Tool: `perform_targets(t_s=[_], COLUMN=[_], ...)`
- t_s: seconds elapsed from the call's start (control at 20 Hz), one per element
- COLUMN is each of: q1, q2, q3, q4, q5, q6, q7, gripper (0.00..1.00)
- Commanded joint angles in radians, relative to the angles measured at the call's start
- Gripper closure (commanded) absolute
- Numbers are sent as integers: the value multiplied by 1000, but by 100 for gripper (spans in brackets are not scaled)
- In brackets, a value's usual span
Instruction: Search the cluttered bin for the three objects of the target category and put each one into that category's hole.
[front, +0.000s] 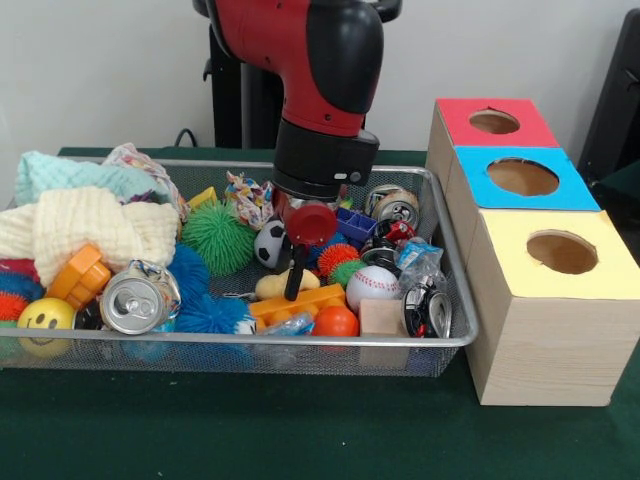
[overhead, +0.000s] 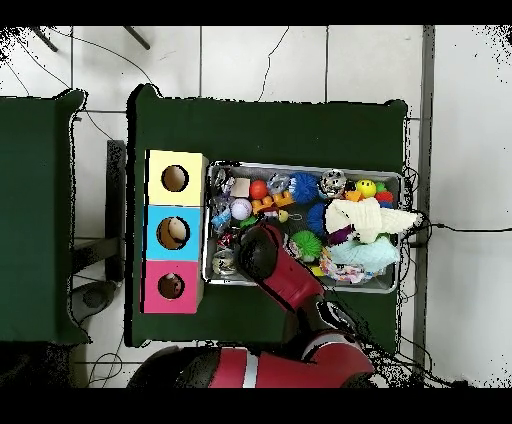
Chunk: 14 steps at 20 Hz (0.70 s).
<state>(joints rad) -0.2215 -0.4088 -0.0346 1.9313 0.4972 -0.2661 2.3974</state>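
Gripper (front: 292, 285) down inside mesh bin (front: 455, 300), mid-clutter, tip near yellow block (front: 300, 303) and baseball (front: 372, 284); opening not discernible, grasp unclear. No legible labels or writing on crushed cans (front: 138, 298). Bin also holds spiky balls, towels (front: 85, 222), smiley ball (front: 45, 316). Dark green table cloth (front: 300, 430), white wall behind, tiled floor (overhead: 300, 60) around. Three wooden boxes beside bin: red-top hole (front: 494, 122), blue-top hole (front: 522, 177), yellow-top hole (front: 562, 252).

The room was evenly and brightly lit, seemingly from above. Shadows stayed soft under the mesh bin (front: 455, 345) and beside the 3 boxes (front: 545, 330). Glare glinted off the crushed can (front: 135, 300). The front view looked slightly soft.
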Motion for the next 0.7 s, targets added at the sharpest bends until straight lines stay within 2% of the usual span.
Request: perform_targets(t_s=[0.05, 0.25, 0.6, 0.65, 0.7], q1=[-31, -15, 5, -3, -4], q2=[212, 226, 208, 208, 207], q3=[88, 75, 43, 48, 48], q4=[-144, -164, -169, -169, -168], q5=[6, 20, 29, 13, 4], q6=[14, 20, 74, 68, 63], q7=[122, 114, 88, 88, 85], gripper=[0, 0, 0, 100, 100])
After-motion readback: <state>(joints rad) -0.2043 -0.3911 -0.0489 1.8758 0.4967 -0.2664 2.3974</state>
